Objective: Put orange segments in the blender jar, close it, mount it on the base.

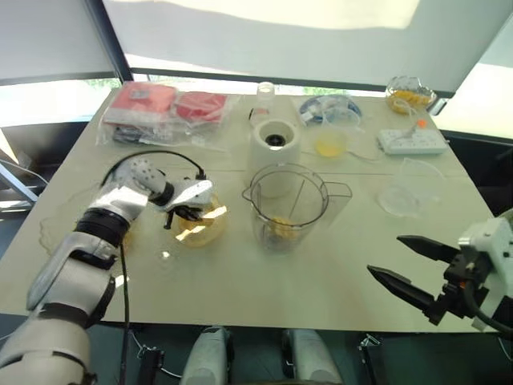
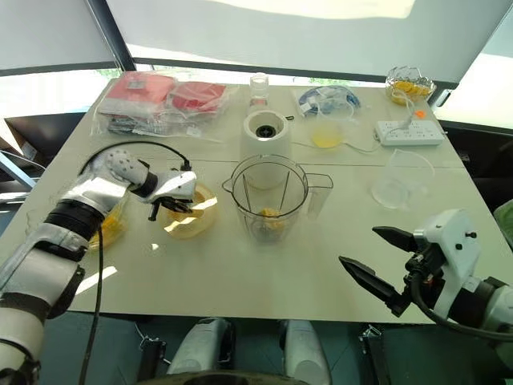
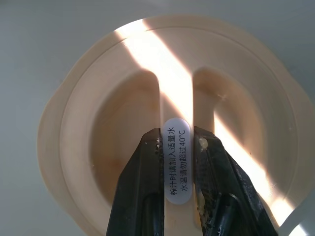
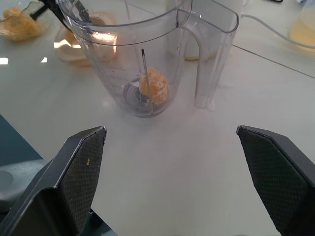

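Segments of orange (image 4: 156,86) lie at the bottom of the clear blender jar (image 4: 113,73), which stands open-topped in the middle of the table (image 1: 321,281), its handle turned to the right. Filling looks at least begun, and the closing step appears to be in hand.

Just left of the jar, the amber blender lid (image 3: 88,113) lies flat on the table. The left claw (image 3: 176,142) comes down on it from above, one finger in each hollow, pinching the raised grip bar with its white label. That bar is the only part of the lid a narrow claw can hold, and holding it at the middle should keep the lid level when lifted.

Near the table's right front edge, the right claw (image 1: 385,255) hovers with its fingers spread wide and empty, aimed at the jar, probably ready to steady it while the lid goes on.

Directly beyond the jar stands the white blender base (image 1: 275,148), so the last carry is short. A tilted lid could catch on the jar's rim.
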`<state>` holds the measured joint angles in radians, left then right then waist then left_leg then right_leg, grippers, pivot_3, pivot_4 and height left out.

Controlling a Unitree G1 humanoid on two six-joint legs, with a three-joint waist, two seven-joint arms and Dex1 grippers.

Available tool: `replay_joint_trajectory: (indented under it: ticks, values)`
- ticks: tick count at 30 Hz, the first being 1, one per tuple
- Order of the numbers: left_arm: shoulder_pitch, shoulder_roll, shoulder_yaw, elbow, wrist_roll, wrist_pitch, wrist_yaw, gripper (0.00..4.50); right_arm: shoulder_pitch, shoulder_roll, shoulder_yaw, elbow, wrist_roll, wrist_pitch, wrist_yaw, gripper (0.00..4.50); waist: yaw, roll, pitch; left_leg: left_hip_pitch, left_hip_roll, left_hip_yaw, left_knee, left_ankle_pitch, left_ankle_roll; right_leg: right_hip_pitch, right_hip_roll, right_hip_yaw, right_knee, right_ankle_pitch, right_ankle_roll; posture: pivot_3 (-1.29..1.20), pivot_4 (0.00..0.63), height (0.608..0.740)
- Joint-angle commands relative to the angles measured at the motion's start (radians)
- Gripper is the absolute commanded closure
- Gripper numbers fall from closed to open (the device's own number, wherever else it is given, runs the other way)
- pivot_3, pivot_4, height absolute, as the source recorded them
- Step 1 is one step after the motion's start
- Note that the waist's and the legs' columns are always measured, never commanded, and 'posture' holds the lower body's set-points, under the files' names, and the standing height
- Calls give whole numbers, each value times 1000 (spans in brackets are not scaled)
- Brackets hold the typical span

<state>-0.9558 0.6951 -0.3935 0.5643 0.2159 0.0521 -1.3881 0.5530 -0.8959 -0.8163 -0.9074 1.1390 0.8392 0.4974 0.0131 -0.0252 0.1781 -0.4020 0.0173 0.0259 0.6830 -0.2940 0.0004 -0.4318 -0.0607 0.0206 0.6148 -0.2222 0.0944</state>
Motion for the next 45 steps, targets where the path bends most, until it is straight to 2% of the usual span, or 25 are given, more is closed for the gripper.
replay_joint_trajectory:
  ticks: [1, 7, 9, 12, 14, 16, 19, 22, 26, 33, 45]
  values:
    - [-177, 23, 126, -107, -128, 121, -82, 4255, -27, 19, 60, 33, -54, -36, 7, 0, 5, 0, 0, -5, -1, -2, 1, 0, 0, -3, 0, -1, 0, 0, 0, 0, 150, 740]
    - [-468, -19, 165, 45, -193, 164, -162, 4255, -74, 51, 144, 100, -163, -80, 21, 0, 0, 0, 0, -5, -7, -1, 2, -2, 3, -2, -2, -1, -1, -2, 6, 0, 150, 740]
    - [-591, -75, 150, 128, -241, 258, -208, 4255, -136, 58, 169, 144, -204, -93, -8, 0, -1, -2, 1, -5, -7, 0, 2, -2, 3, -2, -1, -1, 0, -2, 7, 0, 150, 740]
    - [-710, -163, 69, 218, -304, 316, -226, 4255, -203, 69, 198, 177, -228, -109, -11, 0, 1, -2, 2, -6, -7, -1, 2, -1, 3, -2, 2, -1, 0, -3, 5, 0, 150, 740]
    - [-739, -181, 41, 254, -325, 316, -226, 4255, -219, 76, 210, 181, -242, -110, -11, 0, 0, 0, 0, -6, -7, -2, 2, -1, 3, -2, 2, -1, 0, -3, 5, 0, 150, 740]
    - [-805, -255, -59, 339, -300, 266, -226, 4255, -236, 101, 243, 182, -268, -125, -22, 0, -1, 1, 1, -5, -7, -2, 2, -2, 4, -2, 3, 0, 1, -3, 6, 0, 150, 740]
    - [-891, -326, -220, 413, -365, 278, -226, 4255, -247, 151, 288, 165, -309, -150, -53, 0, -1, 0, 1, -5, -6, -3, 2, -2, 4, -3, 5, 0, 2, -3, 7, 0, 150, 740]
    - [-921, -363, -303, 443, -437, 303, -226, 4255, -254, 197, 325, 136, -336, -158, -92, 0, -5, 2, 2, -6, -6, -2, 2, -2, 4, -4, 4, 2, 2, -3, 6, 0, 150, 740]
    - [-946, -379, -387, 389, -650, 424, -226, 4255, -264, 256, 376, 107, -369, -162, -147, 0, -9, 2, 2, -7, -5, -3, 2, -3, 6, -7, 5, 4, 4, -3, 6, 0, 150, 740]
    - [-961, -351, -563, 304, -709, 469, -226, 4255, -256, 302, 391, 86, -390, -162, -188, 0, -6, 3, 2, -7, -5, -2, 2, -3, 6, -7, 5, 5, 4, -3, 5, 0, 150, 740]
    - [-896, -290, -685, 112, -675, 544, -226, 4255, -266, 319, 407, 113, -414, -179, -182, 0, -3, 3, 2, -6, -5, -2, 2, -3, 6, -7, 5, 6, 5, -3, 5, 0, 150, 740]
